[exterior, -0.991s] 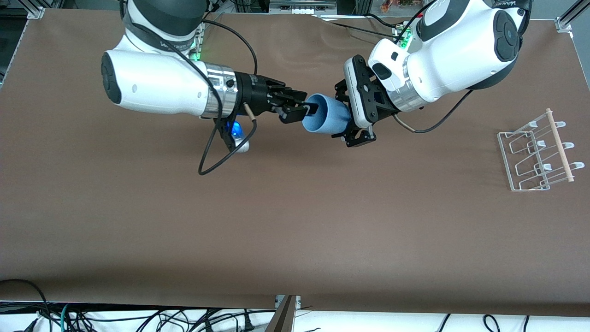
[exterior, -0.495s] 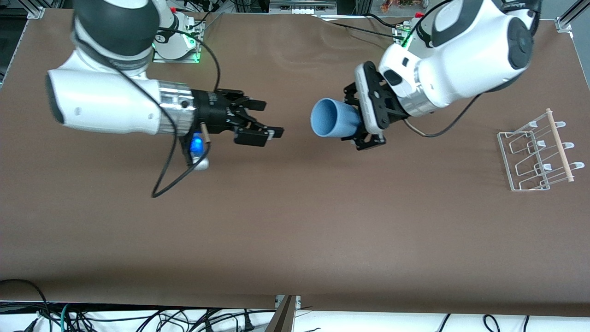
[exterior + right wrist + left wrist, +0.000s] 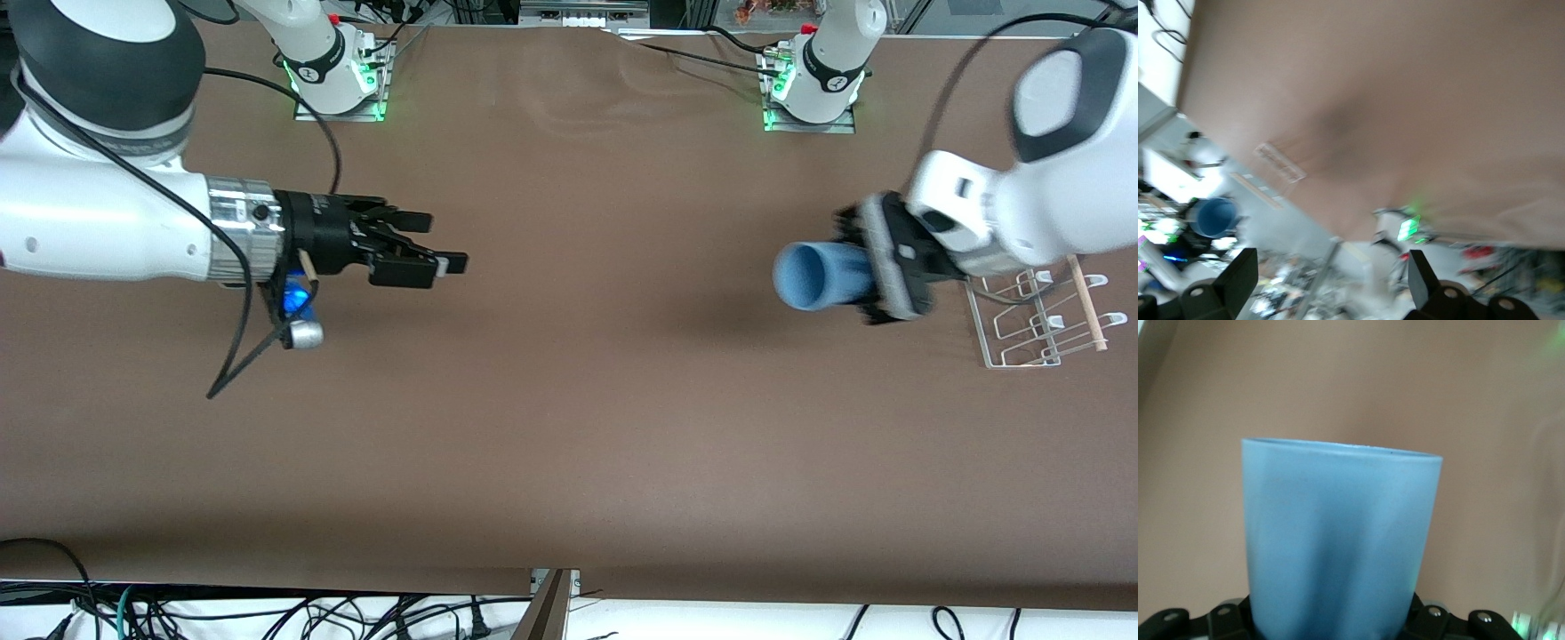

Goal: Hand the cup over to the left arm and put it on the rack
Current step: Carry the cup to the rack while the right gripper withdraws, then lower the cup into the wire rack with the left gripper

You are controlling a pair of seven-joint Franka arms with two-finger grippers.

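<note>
Bare table (image 3: 569,400) between the arms, rack (image 3: 1036,311) at left arm's end

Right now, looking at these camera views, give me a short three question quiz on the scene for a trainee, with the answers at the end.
1. Which gripper holds the cup?
A. left gripper
B. right gripper
C. neither

2. True or false: the cup already sits on the rack.

3. Fill in the blank: the right gripper's fingers are ____ and hold nothing.

Key
1. A. The left gripper is shut on the cup's base; the cup lies on its side in the air over the table, beside the rack, its mouth facing the right arm's end.
2. False.
3. Open.
</note>
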